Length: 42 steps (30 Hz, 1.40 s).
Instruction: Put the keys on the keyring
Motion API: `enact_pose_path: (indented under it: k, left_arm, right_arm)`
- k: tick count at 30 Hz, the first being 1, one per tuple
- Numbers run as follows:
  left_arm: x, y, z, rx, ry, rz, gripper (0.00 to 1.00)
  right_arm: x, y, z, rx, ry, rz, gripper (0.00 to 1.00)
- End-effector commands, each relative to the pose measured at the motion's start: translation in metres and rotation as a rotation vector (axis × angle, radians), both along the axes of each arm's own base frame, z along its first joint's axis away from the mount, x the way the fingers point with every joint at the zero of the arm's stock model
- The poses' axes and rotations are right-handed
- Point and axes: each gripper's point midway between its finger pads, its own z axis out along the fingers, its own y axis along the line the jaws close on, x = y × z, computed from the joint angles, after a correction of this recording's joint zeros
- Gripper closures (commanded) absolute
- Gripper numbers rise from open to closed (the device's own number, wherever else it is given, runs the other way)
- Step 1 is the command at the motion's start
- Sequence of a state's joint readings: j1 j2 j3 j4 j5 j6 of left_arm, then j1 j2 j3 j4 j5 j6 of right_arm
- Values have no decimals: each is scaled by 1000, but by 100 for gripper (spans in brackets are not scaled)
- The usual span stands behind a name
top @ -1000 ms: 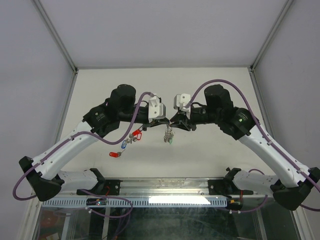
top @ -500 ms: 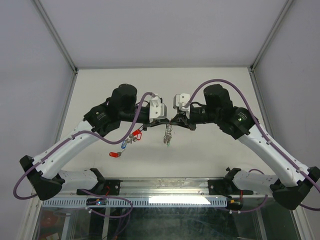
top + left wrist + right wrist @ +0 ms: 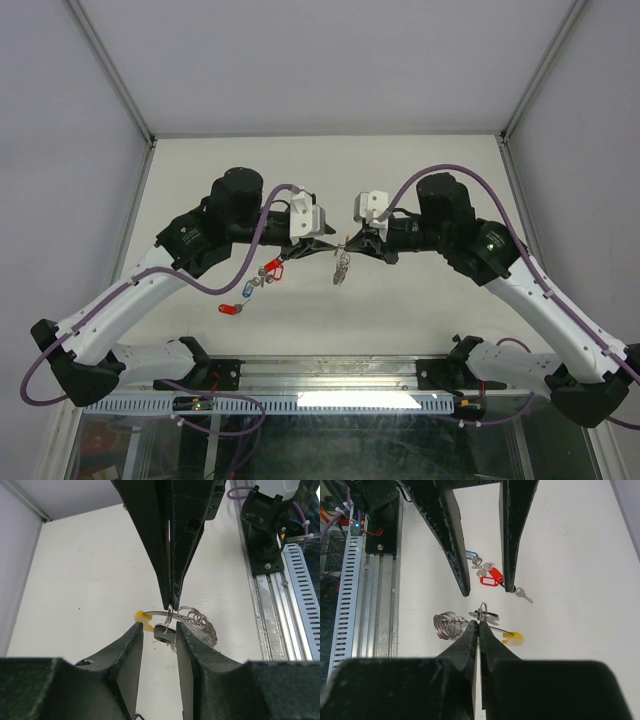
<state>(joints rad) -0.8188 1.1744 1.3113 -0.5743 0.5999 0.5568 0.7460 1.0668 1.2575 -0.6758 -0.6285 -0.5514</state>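
While the right gripper (image 3: pixel 478 624) is pinched shut on the keyring (image 3: pixel 484 613), the left gripper (image 3: pixel 159 626) stands partly open just beside it, gripping nothing. One yellow-tagged key (image 3: pixel 514 638) hangs at the ring; the remaining keys (image 3: pixel 268 270) lie on the table (image 3: pixel 420 180) to the left

Under the left gripper (image 3: pixel 324 245) and right gripper (image 3: pixel 349 243) you have a plain cream table (image 3: pixel 420 170). Beyond them rises a pale grey back wall (image 3: pixel 330 60), with matching side panels (image 3: pixel 60 200) flanking them, joined by metal corner posts (image 3: pixel 111 70). Nearer than them, a metal rail (image 3: pixel 330 372) lines the table's edge, with a bright white strip (image 3: pixel 355 400) just below.
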Motion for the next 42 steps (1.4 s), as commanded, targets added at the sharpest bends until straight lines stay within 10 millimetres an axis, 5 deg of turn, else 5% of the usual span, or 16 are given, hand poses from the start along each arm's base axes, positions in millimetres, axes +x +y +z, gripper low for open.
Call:
enact_pose_path:
  k: [1,21,36,42]
  left_arm:
    - [-5,3,33,-90,-61,6,69]
    - [-6,-6,13,-76,-15,-29,70]
    - [-7,-9,7,-66,-6,-48,99]
    - [-7,-8,11,-72,-11,-49,100]
  right_arm:
    - [-5,-1,34,101,-97,9,100]
    - [-10,0,50,159,-109,15,100]
    - [-11,1,54,188,-109,18,100]
    - [-11,2,56,222,-108,10,100]
